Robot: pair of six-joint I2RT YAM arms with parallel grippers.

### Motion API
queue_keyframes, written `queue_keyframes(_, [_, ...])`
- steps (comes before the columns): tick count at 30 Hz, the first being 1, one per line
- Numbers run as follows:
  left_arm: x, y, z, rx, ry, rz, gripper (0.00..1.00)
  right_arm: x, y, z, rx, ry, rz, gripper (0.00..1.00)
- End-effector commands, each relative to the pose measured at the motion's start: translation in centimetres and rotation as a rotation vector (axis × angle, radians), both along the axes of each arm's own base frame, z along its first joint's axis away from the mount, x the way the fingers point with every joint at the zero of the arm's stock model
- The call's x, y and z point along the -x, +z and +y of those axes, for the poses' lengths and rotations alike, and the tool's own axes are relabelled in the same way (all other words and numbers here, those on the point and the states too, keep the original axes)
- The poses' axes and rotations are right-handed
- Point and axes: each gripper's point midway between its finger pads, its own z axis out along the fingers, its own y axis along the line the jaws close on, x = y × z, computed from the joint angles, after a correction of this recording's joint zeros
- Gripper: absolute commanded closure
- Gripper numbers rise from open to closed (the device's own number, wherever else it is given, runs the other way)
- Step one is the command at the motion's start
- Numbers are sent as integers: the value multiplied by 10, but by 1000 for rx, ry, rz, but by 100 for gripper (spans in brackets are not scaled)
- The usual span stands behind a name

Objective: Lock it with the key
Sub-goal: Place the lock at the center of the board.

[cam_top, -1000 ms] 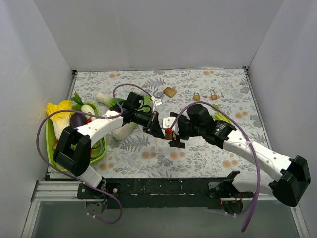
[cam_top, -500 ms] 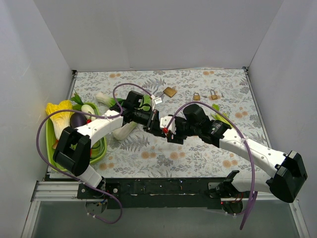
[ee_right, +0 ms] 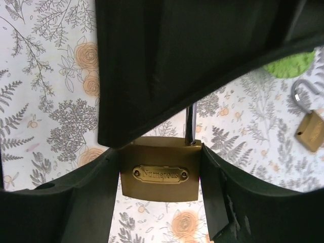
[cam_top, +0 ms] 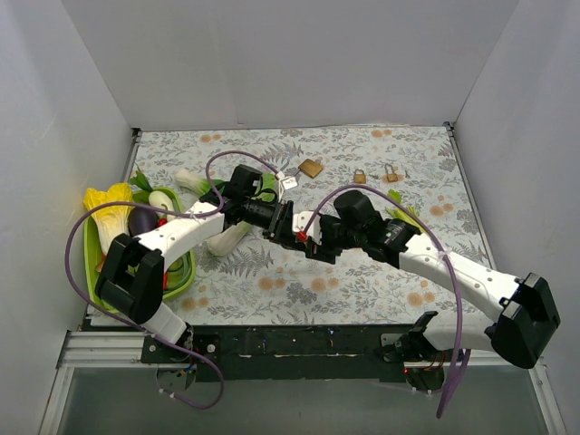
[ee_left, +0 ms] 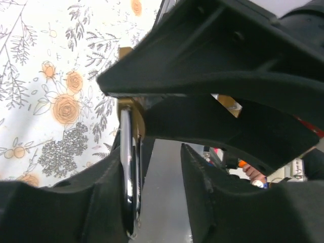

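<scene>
I see my right tool (ee_right: 160, 169) pinching the brass padlock (ee_right: 159, 174) above the counter (ee_right: 45, 76). Its shackle (ee_right: 189, 124) points lengthwise into my nearer left tool (cam_top: 286, 232), whose grip I cannot tell.

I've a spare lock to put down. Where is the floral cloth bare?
Bare: the near strip of floral cloth along the table's front edge, and the far right corner past the rightmost small brass padlock. Crowded: the green tray of vegetables on the left, and the centre, where the right gripper holds a larger brass padlock.
</scene>
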Motion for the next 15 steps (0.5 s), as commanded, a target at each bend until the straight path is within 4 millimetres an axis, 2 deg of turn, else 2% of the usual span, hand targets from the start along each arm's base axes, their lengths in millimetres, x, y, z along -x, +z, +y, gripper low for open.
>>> queue_keyframes(1, [-7, 45, 9, 112, 17, -129, 40, -19, 9, -6, -42, -113, 67, 99])
queue_keyframes(2, [-15, 46, 14, 110, 54, -138, 34, -23, 6, -9, -45, -140, 109, 99])
queue_keyframes(3, [-20, 48, 19, 114, 87, -152, 24, -36, 5, -20, -55, -203, 136, 99])
queue_keyframes(4, [-35, 55, 28, 123, 152, -169, 16, -42, 3, -26, -63, -242, 165, 99])
queue_keyframes(5, [-45, 57, 33, 116, 199, -185, 2, -55, -3, -37, -69, -331, 219, 99])
queue_keyframes(9, [-83, 71, 55, 96, 387, -241, 2, -86, -26, -68, -51, -617, 363, 99])
queue_keyframes(10, [-90, 73, 59, 78, 428, -243, 2, -93, -38, -73, -32, -680, 407, 99])
queue_keyframes(12, [-97, 71, 63, 52, 473, -255, 2, -113, -39, -89, -53, -867, 473, 99])
queue_keyframes(13, [-98, 70, 66, 46, 483, -252, 2, -116, -52, -94, -21, -926, 523, 99])
queue_keyframes(14, [-97, 68, 66, 44, 486, -247, 2, -124, -56, -104, -3, -1000, 525, 99])
queue_keyframes(15, [-96, 66, 66, 42, 488, -241, 2, -132, -51, -103, -35, -1070, 557, 99])
